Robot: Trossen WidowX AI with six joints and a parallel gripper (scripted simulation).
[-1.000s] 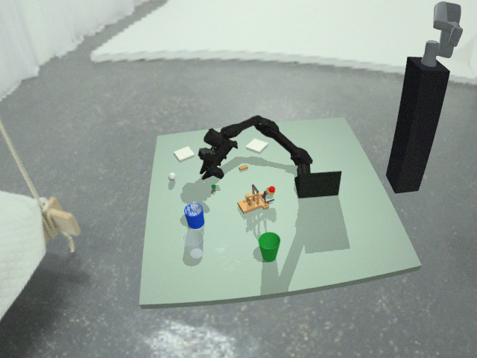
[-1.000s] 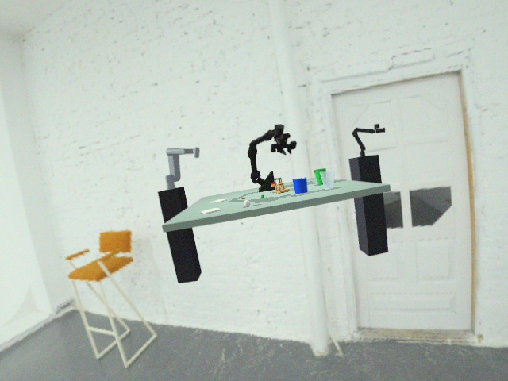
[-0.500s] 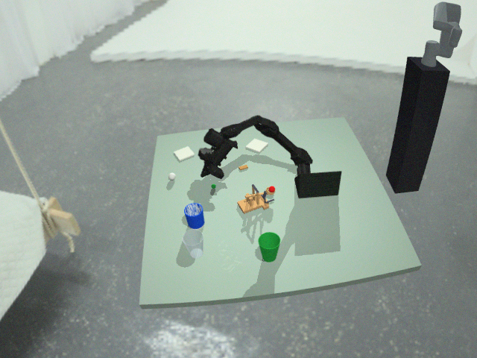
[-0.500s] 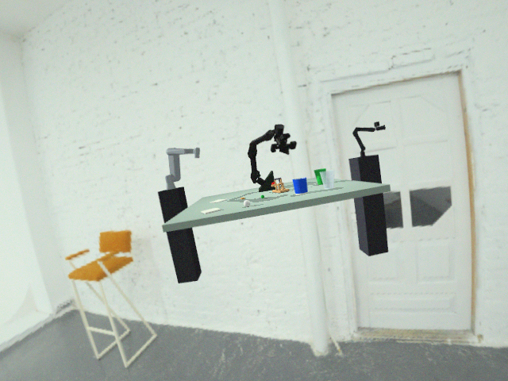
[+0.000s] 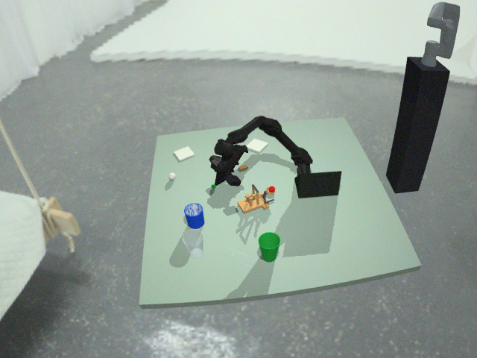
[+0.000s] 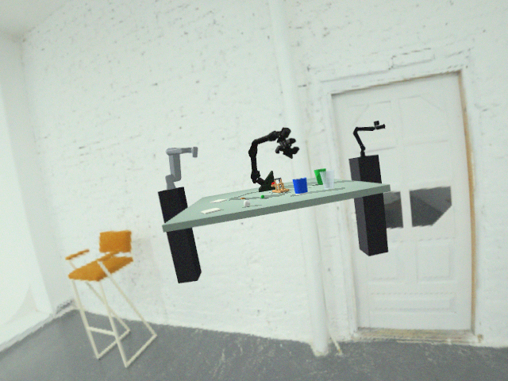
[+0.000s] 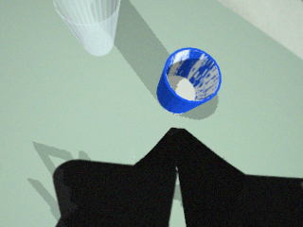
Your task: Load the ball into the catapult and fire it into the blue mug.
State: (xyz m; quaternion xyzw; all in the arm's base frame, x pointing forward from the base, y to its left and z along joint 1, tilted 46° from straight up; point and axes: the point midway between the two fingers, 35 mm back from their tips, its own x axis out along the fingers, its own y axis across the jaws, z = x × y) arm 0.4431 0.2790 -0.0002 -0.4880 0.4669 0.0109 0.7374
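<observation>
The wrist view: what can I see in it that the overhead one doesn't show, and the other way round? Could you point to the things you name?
Only the wrist view: the shut fingertips of the hand [image 7: 178, 129] meeting up close, and a pale patch on the bottom inside the blue mug [image 5: 194, 216] [image 7: 177, 101].

Only the overhead view: the wooden catapult [image 5: 252, 204] itself, the red ball [image 5: 271, 189], the green cup [image 5: 269, 247] and the white ball [image 5: 172, 176].

Both: the blue mug, the clear cup [image 5: 194, 245] [image 7: 97, 33] and the green tabletop [image 5: 346, 231] [image 7: 128, 118].

Apparently a robot test area set up inside a bare, loft-like room: white-painted brick wall [image 6: 229, 262], panelled door [image 6: 414, 279], grey speckled floor [image 5: 96, 115] [image 6: 197, 352], orange bar chair [image 6: 100, 268], black arm [image 5: 275, 129] [image 6: 253, 157] on a pale green bench [image 5: 308, 269] [image 6: 229, 215], dark pedestals beyond two bench corners.
</observation>
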